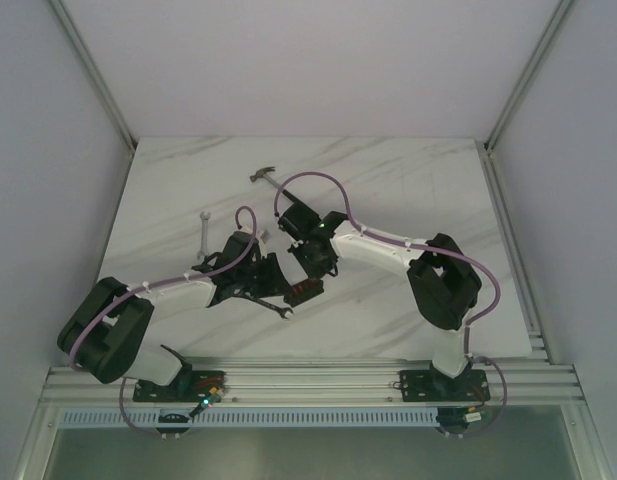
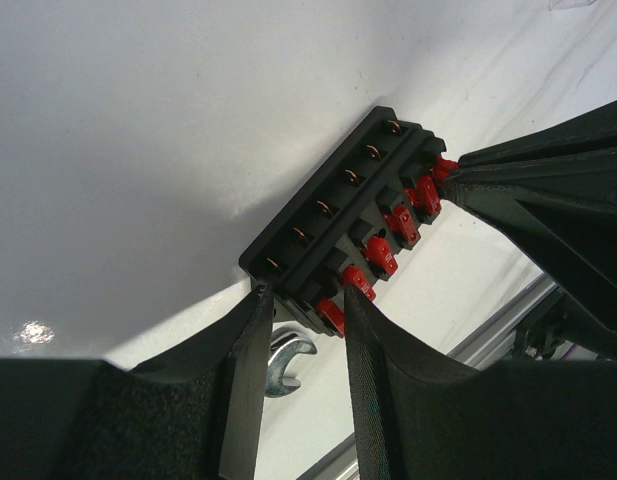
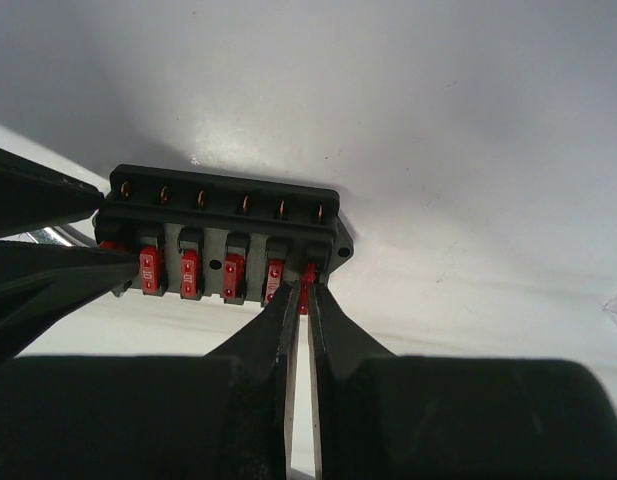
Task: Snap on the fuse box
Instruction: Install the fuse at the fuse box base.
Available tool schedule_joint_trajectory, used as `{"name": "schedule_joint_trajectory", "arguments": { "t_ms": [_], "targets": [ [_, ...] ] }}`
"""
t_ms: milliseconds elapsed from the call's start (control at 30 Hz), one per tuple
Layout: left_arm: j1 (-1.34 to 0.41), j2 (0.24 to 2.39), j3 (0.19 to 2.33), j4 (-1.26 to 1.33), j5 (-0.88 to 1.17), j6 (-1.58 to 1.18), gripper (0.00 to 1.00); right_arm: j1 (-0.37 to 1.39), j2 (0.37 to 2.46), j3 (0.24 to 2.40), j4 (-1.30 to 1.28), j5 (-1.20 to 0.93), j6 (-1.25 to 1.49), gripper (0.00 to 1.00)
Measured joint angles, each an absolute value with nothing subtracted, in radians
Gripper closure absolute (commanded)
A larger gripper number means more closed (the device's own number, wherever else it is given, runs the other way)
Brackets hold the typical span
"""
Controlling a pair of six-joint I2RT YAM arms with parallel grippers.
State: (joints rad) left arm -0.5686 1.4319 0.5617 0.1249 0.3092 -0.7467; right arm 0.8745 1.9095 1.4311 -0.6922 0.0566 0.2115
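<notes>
The fuse box, black with a row of red fuses, lies on the table between my two grippers. In the left wrist view my left gripper closes on the near end of the fuse box, one finger on each side. In the right wrist view my right gripper is pinched on a red fuse at the right end slot of the fuse box. Several other red fuses sit in their slots. In the top view the left gripper and right gripper meet over the box.
A wrench head lies just under the left fingers; it also shows in the top view. A second silver wrench lies at the left. A hammer lies at the back. The aluminium rail runs along the near edge.
</notes>
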Motion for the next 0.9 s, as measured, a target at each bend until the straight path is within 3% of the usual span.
{"name": "schedule_joint_trajectory", "arguments": {
  "t_ms": [200, 900],
  "targets": [
    [-0.569, 1.432, 0.562, 0.127, 0.309, -0.747, 0.58, 0.872, 1.911, 1.435, -0.699, 0.064, 0.212, 1.00],
    [-0.569, 1.434, 0.562, 0.130, 0.307, -0.747, 0.58, 0.867, 1.946, 1.454, -0.720, 0.048, 0.193, 1.00]
  ]
}}
